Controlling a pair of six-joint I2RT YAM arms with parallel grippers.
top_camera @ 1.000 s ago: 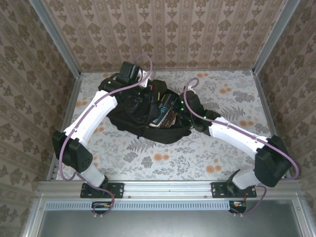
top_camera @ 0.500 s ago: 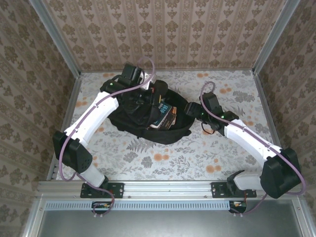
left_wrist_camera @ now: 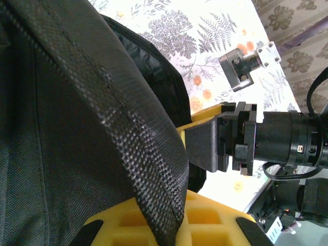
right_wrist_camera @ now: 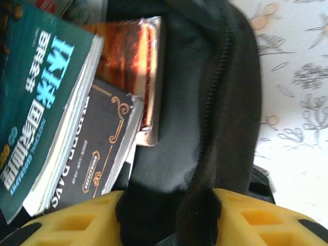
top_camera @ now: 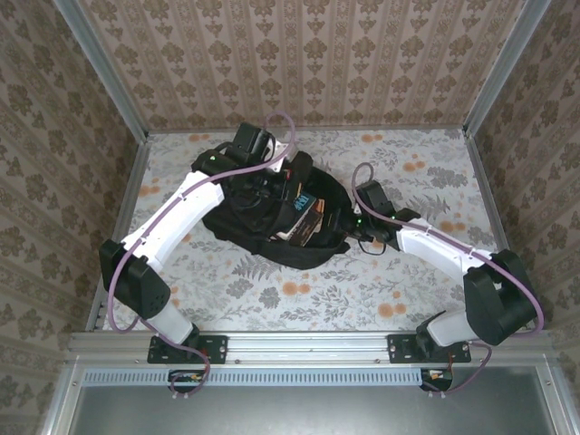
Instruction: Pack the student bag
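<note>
The student bag (top_camera: 245, 222), a black backpack, lies open mid-table with books (top_camera: 304, 213) showing in its mouth. My left gripper (top_camera: 275, 175) is at the bag's far top edge. In the left wrist view the left gripper (left_wrist_camera: 164, 223) is shut on a black woven strap (left_wrist_camera: 128, 138) of the bag. My right gripper (top_camera: 342, 223) is at the bag's right rim. The right wrist view has the right gripper (right_wrist_camera: 169, 215) closing on the bag's zip rim (right_wrist_camera: 218, 102), with fabric bunched between its yellow fingers (right_wrist_camera: 266, 218). Beside it lie a teal book (right_wrist_camera: 41, 102), a dark book (right_wrist_camera: 100, 154) and an orange book (right_wrist_camera: 138, 61).
Flowered tabletop (top_camera: 299, 290) surrounds the bag, closed in by papered walls and metal posts (top_camera: 100, 72). In the left wrist view the right arm's wrist (left_wrist_camera: 287, 146) stands close beside the strap. The rail (top_camera: 299, 344) with both arm bases runs along the near edge.
The right gripper, drawn back to the right half a second ago, has come back left to the bag's right rim and is closing on it. The left gripper has shifted slightly right with the strap.
</note>
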